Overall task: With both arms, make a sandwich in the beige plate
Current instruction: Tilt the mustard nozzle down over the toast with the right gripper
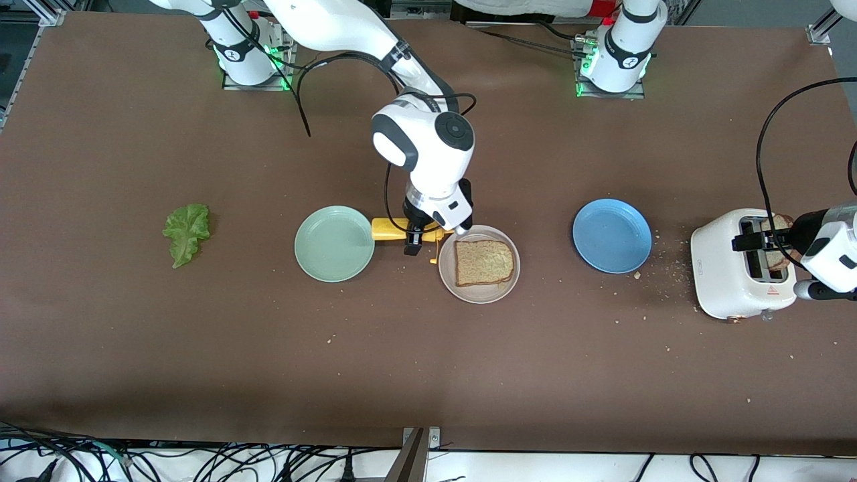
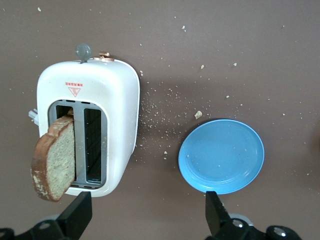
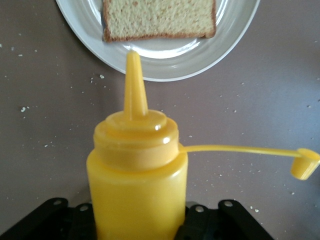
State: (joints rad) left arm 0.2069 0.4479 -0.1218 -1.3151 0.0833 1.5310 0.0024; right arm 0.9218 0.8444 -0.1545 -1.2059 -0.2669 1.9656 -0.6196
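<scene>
One brown toast slice (image 1: 484, 262) lies on the beige plate (image 1: 479, 296) mid-table. My right gripper (image 1: 418, 237) is shut on a yellow squeeze bottle (image 1: 390, 229), beside the plate. In the right wrist view the bottle (image 3: 137, 170) points its nozzle at the plate's rim (image 3: 165, 67) next to the toast (image 3: 159, 17). The second toast slice (image 2: 52, 160) sticks out of a white toaster (image 2: 117, 100). My left gripper (image 2: 147, 205) is open and empty, up over the toaster (image 1: 723, 274). The lettuce leaf (image 1: 186, 233) lies toward the right arm's end.
A mint-green plate (image 1: 334, 243) sits beside the bottle. A blue plate (image 1: 611, 235) sits between the beige plate and the toaster. The bottle's open cap (image 3: 305, 167) hangs on its tether. Crumbs lie round the toaster.
</scene>
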